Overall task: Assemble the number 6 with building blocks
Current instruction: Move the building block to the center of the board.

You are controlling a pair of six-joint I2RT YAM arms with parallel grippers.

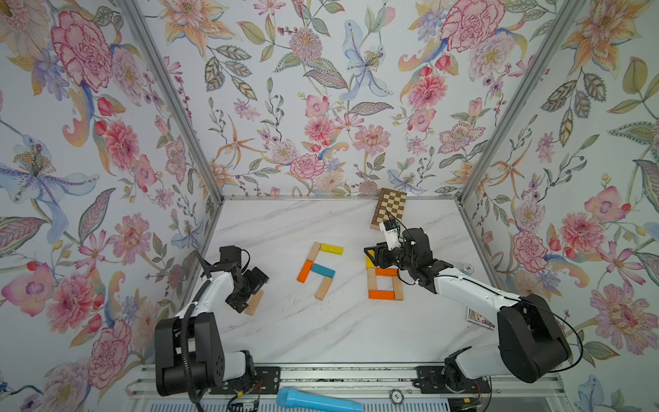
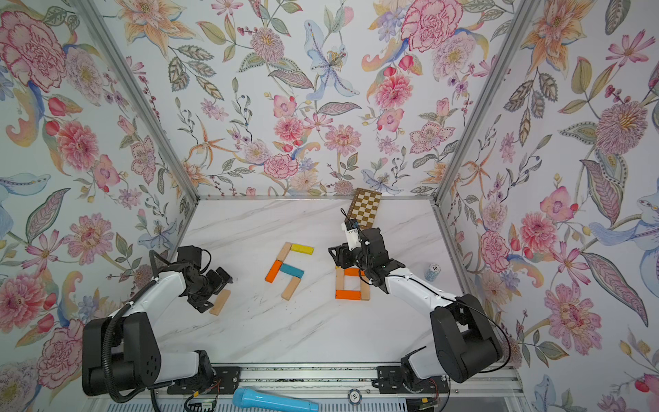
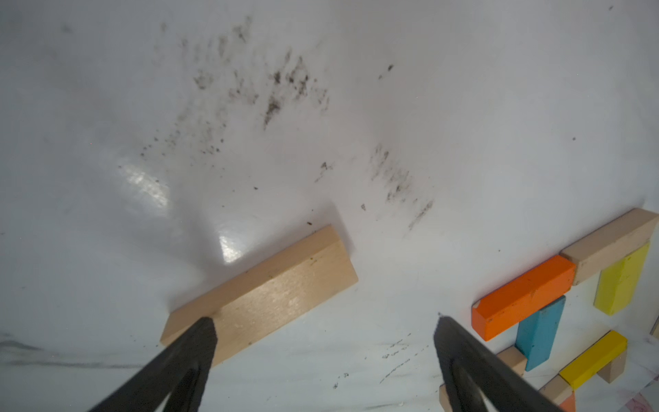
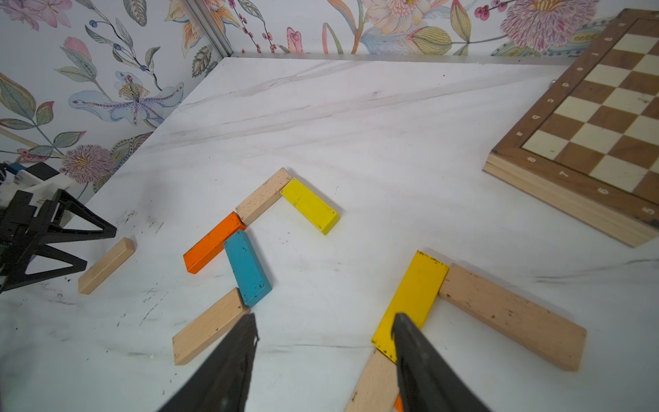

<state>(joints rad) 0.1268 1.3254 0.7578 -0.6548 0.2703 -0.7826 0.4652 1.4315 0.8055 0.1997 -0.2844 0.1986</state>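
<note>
Overhead, your arm hides the beige bar touching the yellow stem; left tool, right tool gape; desk front bare.

The number 6 lies right of a block cluster, a lone block farther left, the board behind.

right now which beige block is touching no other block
The beige block lying alone by the left end effector; every other beige one abuts a neighbouring block.
</note>
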